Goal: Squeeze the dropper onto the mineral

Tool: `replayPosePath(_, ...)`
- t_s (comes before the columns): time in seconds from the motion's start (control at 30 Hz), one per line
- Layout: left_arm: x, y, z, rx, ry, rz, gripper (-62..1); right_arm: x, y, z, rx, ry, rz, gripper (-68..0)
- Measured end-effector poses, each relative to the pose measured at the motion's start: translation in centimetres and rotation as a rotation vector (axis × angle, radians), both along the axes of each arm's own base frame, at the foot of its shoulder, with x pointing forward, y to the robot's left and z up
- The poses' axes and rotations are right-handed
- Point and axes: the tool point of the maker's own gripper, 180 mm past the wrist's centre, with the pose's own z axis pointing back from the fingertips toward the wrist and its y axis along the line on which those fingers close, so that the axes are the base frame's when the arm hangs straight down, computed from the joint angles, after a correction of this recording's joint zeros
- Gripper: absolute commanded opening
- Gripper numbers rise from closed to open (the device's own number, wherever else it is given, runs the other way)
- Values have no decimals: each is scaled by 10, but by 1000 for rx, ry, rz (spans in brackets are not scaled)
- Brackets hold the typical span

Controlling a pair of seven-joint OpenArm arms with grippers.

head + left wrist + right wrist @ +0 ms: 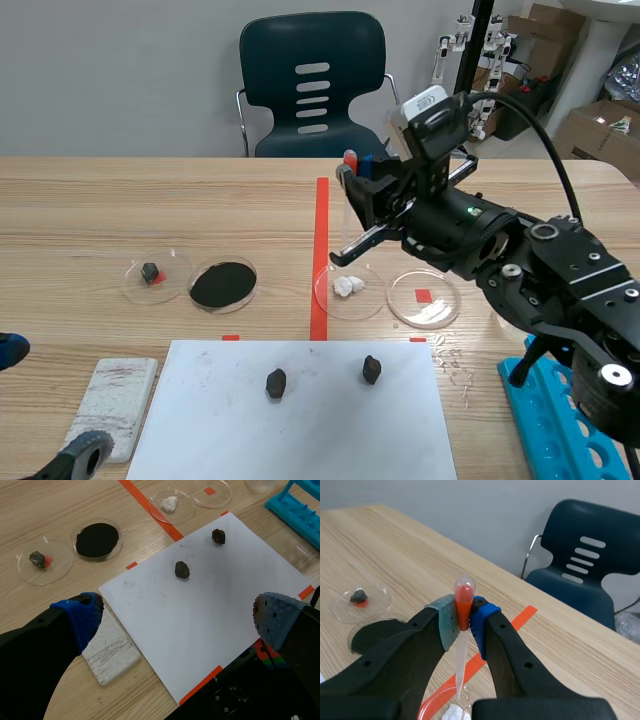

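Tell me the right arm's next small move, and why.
Probably lower the right hand slightly to bring the dropper's tip closer to the mineral. The hand is shut on the dropper's upper end, the dropper hangs tip-down, and its tip still seems to sit some way above the white mineral in the dish.

Wood-grain table [100, 200], matt white paper [300, 420], translucent plastic dropper [462, 647]
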Motion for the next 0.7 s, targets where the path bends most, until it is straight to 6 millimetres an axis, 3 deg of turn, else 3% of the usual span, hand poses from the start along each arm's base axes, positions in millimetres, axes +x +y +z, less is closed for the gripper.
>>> replayPosePath(0.7, 0, 0, 0, 0, 0, 0, 14, 1, -2, -27, 17, 58, -9, -609)
